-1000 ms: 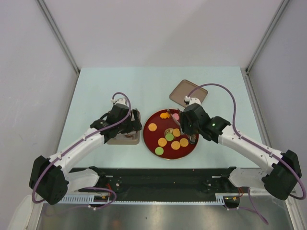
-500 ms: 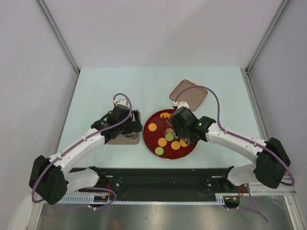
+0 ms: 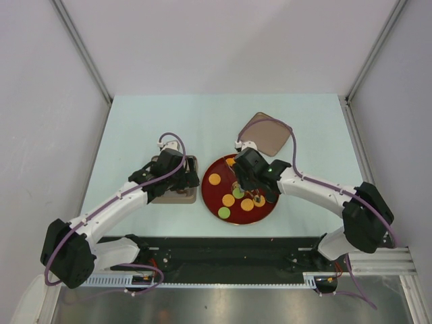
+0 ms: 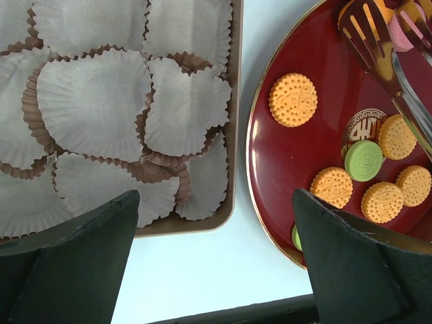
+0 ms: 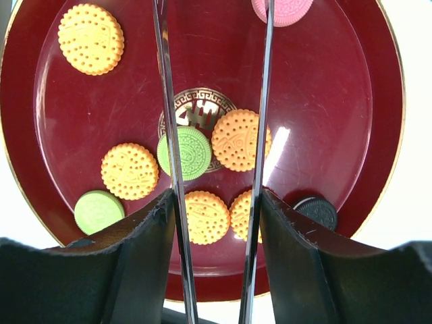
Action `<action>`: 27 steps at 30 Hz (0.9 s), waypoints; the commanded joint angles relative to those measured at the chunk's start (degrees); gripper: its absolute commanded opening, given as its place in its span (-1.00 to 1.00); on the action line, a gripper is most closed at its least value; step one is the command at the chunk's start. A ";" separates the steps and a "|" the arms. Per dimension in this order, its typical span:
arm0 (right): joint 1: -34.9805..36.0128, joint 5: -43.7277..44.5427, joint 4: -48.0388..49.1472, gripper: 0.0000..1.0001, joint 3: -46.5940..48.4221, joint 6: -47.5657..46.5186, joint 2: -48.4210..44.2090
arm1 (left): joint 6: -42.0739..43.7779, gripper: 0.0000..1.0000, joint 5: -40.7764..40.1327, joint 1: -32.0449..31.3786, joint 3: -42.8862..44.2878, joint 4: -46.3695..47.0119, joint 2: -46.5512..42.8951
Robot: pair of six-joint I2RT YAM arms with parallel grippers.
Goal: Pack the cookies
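Several cookies lie on the dark-red plate (image 3: 206, 187): orange ones (image 5: 90, 38), green ones (image 5: 185, 152), a pink one (image 5: 282, 8) and a black one (image 5: 316, 211). My right gripper (image 5: 217, 196) is shut on metal tongs (image 5: 169, 135), whose two arms reach across the plate. In the left wrist view the tongs' forked tips (image 4: 368, 34) hover by the pink cookie (image 4: 405, 34) at the plate's far side. My left gripper (image 4: 216, 250) is open and empty, above the right part of the tray (image 4: 233, 135).
The brown tray holds several pale paper cups (image 4: 94, 101), all without cookies; in the top view my left gripper (image 3: 177, 177) covers most of it. A brown lid (image 3: 270, 135) lies behind the plate. A black rail runs along the near table edge.
My right gripper has moved left with the tongs, from the plate's right side to over its middle. The left arm has hardly moved.
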 commanded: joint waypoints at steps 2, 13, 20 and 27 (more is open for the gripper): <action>0.16 -0.34 2.12 0.11 3.16 -1.02 2.76 | -1.19 1.00 -0.53 -0.41 -0.15 0.45 -0.68; 0.25 -1.58 0.36 -0.25 3.69 -0.58 2.60 | -1.28 1.00 -1.14 -0.49 -0.15 -0.08 -1.38; 0.25 -0.96 -1.57 -0.54 5.18 -0.31 -0.66 | -1.28 1.00 -1.23 -0.49 0.03 -0.08 -1.29; 0.33 -1.05 -4.56 -0.61 9.40 -0.23 -4.08 | -1.46 1.00 -2.98 -0.49 1.34 -1.39 -2.34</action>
